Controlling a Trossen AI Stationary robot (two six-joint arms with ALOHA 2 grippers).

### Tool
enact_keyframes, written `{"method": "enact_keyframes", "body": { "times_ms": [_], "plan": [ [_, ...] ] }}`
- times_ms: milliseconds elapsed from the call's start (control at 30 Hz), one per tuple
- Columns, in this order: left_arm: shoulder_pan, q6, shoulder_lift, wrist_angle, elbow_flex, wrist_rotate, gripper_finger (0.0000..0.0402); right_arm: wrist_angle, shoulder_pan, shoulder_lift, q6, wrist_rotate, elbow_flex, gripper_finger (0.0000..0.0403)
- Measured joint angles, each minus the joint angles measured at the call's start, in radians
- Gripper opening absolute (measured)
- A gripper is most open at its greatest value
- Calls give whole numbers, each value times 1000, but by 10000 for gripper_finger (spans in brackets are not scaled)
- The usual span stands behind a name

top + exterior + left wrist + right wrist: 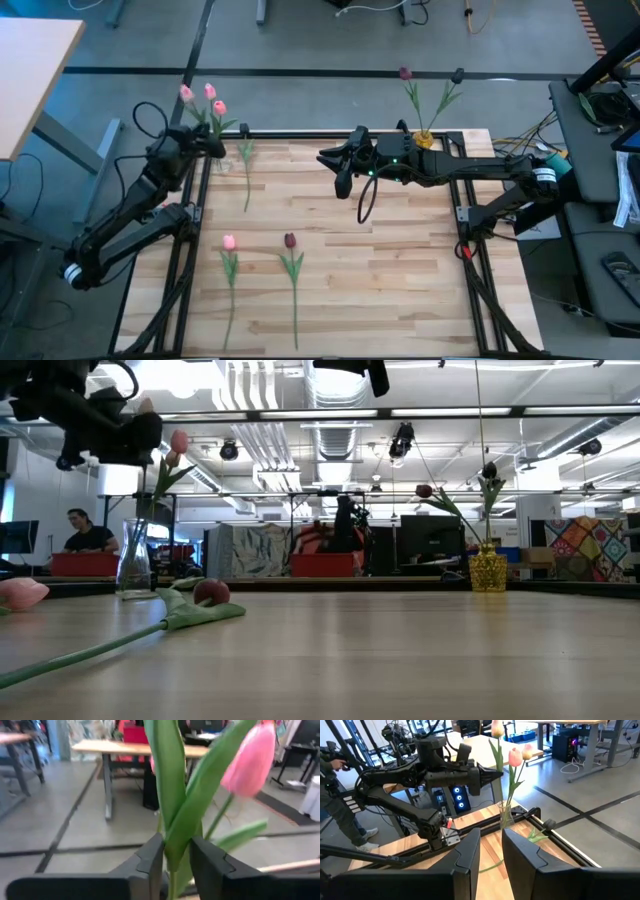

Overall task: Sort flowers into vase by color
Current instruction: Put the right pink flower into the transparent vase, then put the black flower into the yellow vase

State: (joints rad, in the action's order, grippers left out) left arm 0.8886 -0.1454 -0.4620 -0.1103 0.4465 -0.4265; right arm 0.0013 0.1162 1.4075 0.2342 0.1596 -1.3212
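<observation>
In the left wrist view we lose the pink tulip (250, 757) at its tip, past the picture's edge, and its stem behind the leaves (182, 795). The clear vase (224, 160) at the table's far left corner barely shows from above. We cannot make out the person (88, 535) in the blurred room.

Pink tulips (207, 98) stand upright in a clear vase (222, 158) at the far left. A maroon tulip (405, 74) stands in the yellow vase (425, 139) far right. A pink tulip (229, 242) and a maroon one (290, 241) lie near, stems pointing nearward.
</observation>
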Motion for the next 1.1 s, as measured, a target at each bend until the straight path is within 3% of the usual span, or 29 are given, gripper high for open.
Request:
{"method": "enact_keyframes", "body": {
  "times_ms": [233, 733, 1100],
  "plan": [
    [0, -36, 20, -162, 33, 29, 124, 0, 0, 0, 1, 1, 0, 73],
    [-1, -56, 16, -674, 425, 28, 154, -12, 0, 1, -1, 22, -7, 73],
    [-3, -20, -28, -789, 639, 222, 151, -31, 0, 1, -18, 16, -30, 73]
  ]
}}
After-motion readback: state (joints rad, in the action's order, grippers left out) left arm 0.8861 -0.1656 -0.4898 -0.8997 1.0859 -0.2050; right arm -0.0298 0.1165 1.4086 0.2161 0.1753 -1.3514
